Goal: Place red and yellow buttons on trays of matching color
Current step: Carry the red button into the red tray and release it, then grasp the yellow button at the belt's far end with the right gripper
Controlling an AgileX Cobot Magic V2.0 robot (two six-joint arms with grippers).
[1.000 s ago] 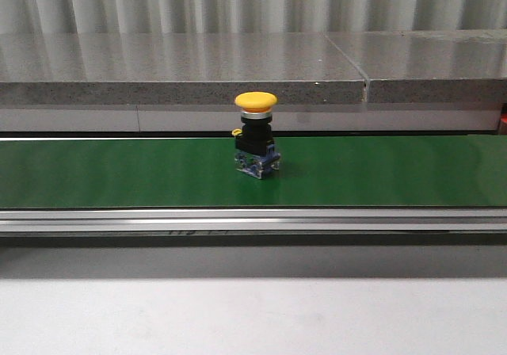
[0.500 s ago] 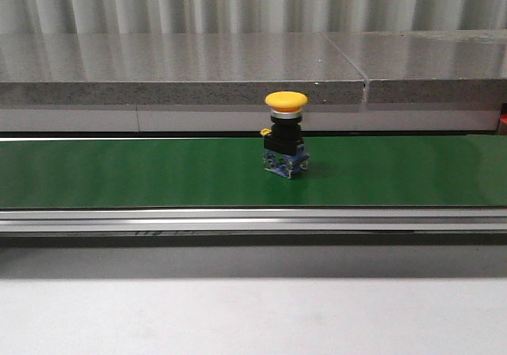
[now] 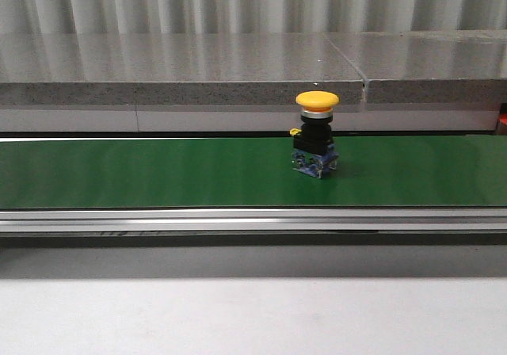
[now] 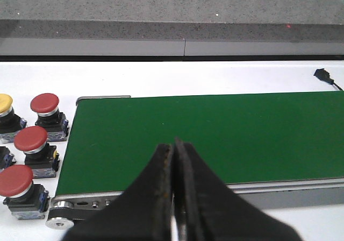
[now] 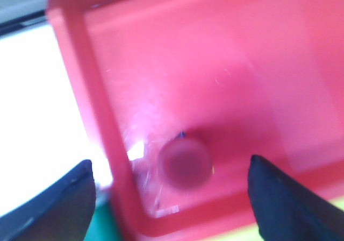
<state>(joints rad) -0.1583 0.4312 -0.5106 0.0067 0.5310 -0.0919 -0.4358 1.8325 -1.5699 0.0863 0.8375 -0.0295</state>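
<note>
- Neither gripper shows in the front view. What it does show is a yellow mushroom-head push button [image 3: 316,135] with a black body and a blue-and-clear contact block, standing upright on the dark green conveyor belt [image 3: 142,173]. The button sits a little right of the belt's middle, nearer the far edge. A silver aluminium rail [image 3: 238,220] runs along the near side of the belt, and a grey speckled stone ledge [image 3: 174,70] lies behind it.
- Left wrist view: the left arm's black gripper [image 4: 174,160] has its two fingers pressed together with only a thin slit between them, and nothing is held. It hangs over the near edge of the green belt, close to the belt's roller end [image 4: 60,222]. Beside that end, on the white tabletop [image 4: 161,79], stand three red mushroom-head push buttons [image 4: 30,140] in a column, with the cap of another yellow-topped button [image 4: 4,103] at the frame edge. A small black cable plug [image 4: 322,74] lies on the white surface beyond the belt.
- Right wrist view: the picture is blurred. The right arm's gripper [image 5: 172,198] has its dark fingers [image 5: 59,200] spread wide apart, gripping nothing. Between them, down in a corner of a red plastic tray [image 5: 91,106], rests a red round-capped button [image 5: 184,164], apart from both fingers. White surface shows outside the tray's wall.
</note>
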